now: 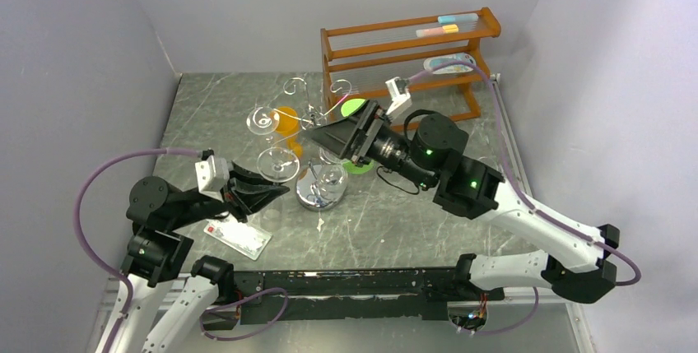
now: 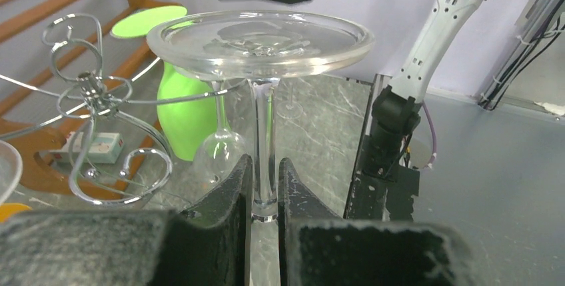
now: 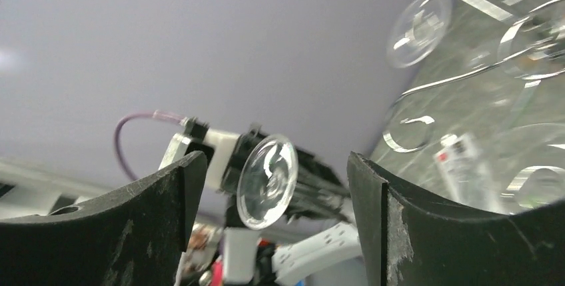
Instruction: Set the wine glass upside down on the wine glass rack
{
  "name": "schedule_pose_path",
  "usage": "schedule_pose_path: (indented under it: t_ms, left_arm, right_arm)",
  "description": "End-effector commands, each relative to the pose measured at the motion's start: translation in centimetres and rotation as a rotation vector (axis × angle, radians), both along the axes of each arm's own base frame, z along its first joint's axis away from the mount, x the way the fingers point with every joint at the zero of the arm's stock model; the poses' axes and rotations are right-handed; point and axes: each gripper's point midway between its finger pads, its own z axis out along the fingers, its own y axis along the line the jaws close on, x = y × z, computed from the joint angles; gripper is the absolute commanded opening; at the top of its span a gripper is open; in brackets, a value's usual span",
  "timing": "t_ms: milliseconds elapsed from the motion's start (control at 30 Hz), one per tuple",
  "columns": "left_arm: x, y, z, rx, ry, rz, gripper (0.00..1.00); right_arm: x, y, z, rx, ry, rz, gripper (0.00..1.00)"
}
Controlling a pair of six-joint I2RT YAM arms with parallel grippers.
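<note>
Arms are meeting over the middle of the table [image 1: 395, 225] in the top view; the left gripper [image 1: 265, 187] is pointing toward the wine glass rack [image 1: 313, 197] and is carrying the wine glass [image 1: 277, 164] just beside the chrome curls, its round foot facing up, while the right gripper [image 1: 317, 135] is hovering close above the rack. In the left wrist view the left jaws are clenching the thin stem [image 2: 264, 133] low down, the bowl being hidden below the fingers, so the foot [image 2: 260, 43] is standing free on top; I judge this grip is chosen because the foot must slide over a wire arm and the fingers must not be in the way; the rack is standing to the left, apart from the glass, with a green cup [image 2: 183, 109] behind it. In the right wrist view the right jaws are standing wide and released, holding nothing; the foot is showing between them without touching either finger, probably so that only one arm is bearing the glass. The glass is not hanging on the rack yet.
</note>
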Motion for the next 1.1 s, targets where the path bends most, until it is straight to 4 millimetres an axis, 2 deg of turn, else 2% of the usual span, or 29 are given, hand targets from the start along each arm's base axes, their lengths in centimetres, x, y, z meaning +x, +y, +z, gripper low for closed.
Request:
schedule_pose_path:
  t_ms: [0, 200, 433, 700, 1067]
  left_arm:
    - [-0.8, -0.2, -2.3, 0.043, 0.055, -0.048, 0.05]
    - [-0.7, -0.9, -5.1, 0.065, 0.129, -0.115, 0.05]
    - [1.8, -1.6, -6.6, 0.029, 0.170, -0.084, 0.05]
    - [4.1, -2.3, -6.4, -0.013, 0.153, -0.064, 0.05]
    - [6.2, -1.6, -6.5, -0.020, 0.161, 0.068, 0.05]
  right_arm:
    - [3.5, -4.9, -1.0, -0.123, -0.090, -0.290, 0.81]
    - [4.2, -7.6, -0.5, -0.123, -0.135, -0.394, 0.81]
    - [4.0, -8.1, -0.2, -0.104, -0.161, -0.396, 0.81]
    - [4.3, -9.0, -0.6, -0.102, -0.153, -0.437, 0.82]
    - [4.3, -9.4, -1.3, -0.095, -0.148, -0.448, 0.81]
